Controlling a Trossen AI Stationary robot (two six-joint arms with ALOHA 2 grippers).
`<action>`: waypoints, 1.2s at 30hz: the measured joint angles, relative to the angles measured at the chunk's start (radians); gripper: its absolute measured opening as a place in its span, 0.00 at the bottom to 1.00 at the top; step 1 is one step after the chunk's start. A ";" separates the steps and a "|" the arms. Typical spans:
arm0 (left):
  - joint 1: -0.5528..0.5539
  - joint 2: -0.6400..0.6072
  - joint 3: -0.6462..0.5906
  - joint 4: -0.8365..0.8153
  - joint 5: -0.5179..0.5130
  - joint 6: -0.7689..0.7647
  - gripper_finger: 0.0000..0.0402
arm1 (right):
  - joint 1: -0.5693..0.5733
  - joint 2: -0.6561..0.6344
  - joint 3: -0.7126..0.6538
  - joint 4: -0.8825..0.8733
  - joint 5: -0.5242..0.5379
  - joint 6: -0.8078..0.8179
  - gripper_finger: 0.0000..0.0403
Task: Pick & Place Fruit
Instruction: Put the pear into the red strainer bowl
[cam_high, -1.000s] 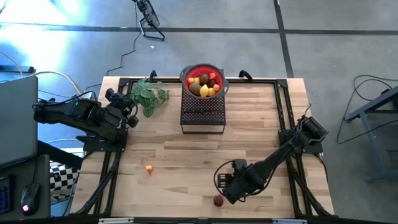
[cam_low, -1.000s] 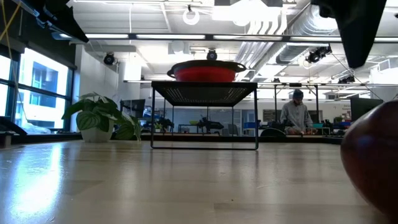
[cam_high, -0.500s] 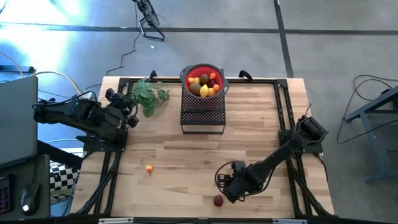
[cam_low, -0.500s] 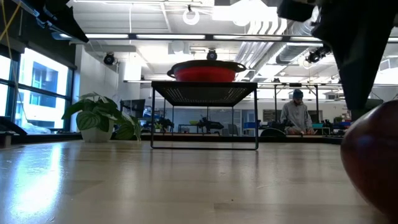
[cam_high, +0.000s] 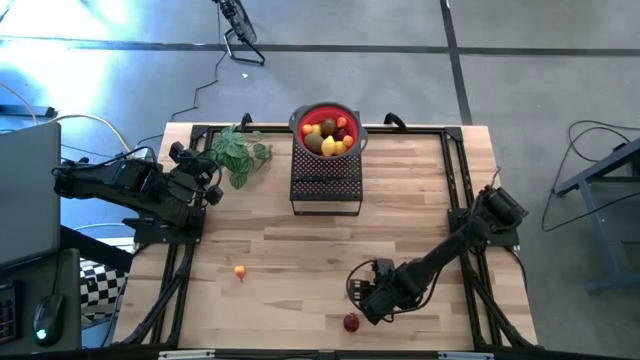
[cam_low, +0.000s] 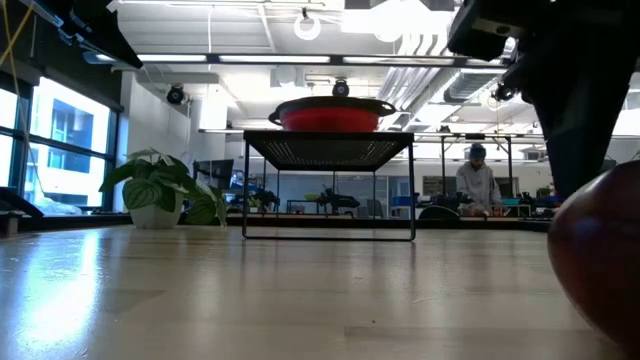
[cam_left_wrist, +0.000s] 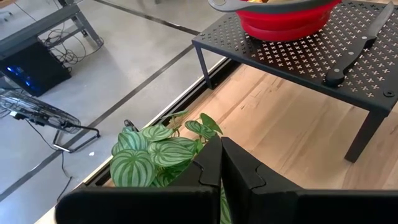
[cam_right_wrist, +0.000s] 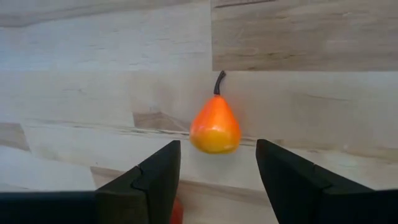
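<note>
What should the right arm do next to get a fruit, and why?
Probably ease the right gripper forward toward the orange pear-shaped fruit. In its wrist view that fruit lies centred between the open fingers but beyond them, on the bare table. The dark red fruit sits off to the gripper's side. The left gripper waits by the plant.
</note>
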 joint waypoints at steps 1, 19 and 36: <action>0.000 0.000 0.000 0.000 0.000 0.000 0.00 | -0.003 0.000 -0.001 0.000 0.000 -0.001 0.50; 0.000 0.000 0.000 -0.001 -0.002 0.002 0.00 | -0.032 0.091 0.001 0.099 -0.078 -0.035 0.50; 0.000 0.000 0.000 -0.001 -0.001 0.001 0.00 | -0.032 0.095 0.000 0.095 -0.048 -0.027 0.50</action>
